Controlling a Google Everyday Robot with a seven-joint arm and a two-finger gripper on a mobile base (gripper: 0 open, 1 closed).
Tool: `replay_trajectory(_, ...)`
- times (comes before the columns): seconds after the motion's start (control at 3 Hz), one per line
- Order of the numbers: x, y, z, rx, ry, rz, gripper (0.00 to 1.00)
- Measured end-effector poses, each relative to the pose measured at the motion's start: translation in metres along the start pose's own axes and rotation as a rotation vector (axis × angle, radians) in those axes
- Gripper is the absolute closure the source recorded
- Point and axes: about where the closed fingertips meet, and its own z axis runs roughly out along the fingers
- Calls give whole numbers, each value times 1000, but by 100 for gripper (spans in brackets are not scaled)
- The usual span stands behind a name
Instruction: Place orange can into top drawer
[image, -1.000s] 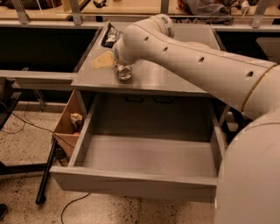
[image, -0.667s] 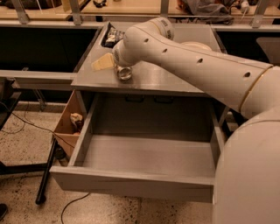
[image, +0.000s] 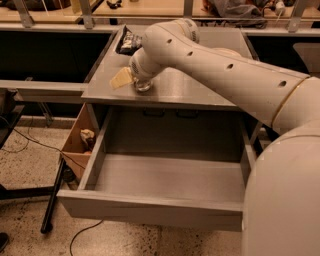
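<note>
The orange can (image: 122, 78) lies on the grey counter top (image: 200, 92), near its left front part; I see its silvery end by my wrist. My gripper (image: 139, 81) is down at the can, mostly hidden behind my own white arm (image: 215, 60). The top drawer (image: 165, 175) is pulled wide open below the counter's front edge, and its inside holds nothing that I can see.
A dark snack bag (image: 129, 41) lies at the counter's back left. A brown cardboard box (image: 79, 142) stands on the floor left of the drawer, beside a black stand leg (image: 52, 200). My robot's body (image: 285, 200) fills the right foreground.
</note>
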Motion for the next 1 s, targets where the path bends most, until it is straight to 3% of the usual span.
replay_trajectory(0.67,19,1,-16,-35,84,-61,65)
replay_trajectory(1.0,22,-2,-40,-18,66,-76,88)
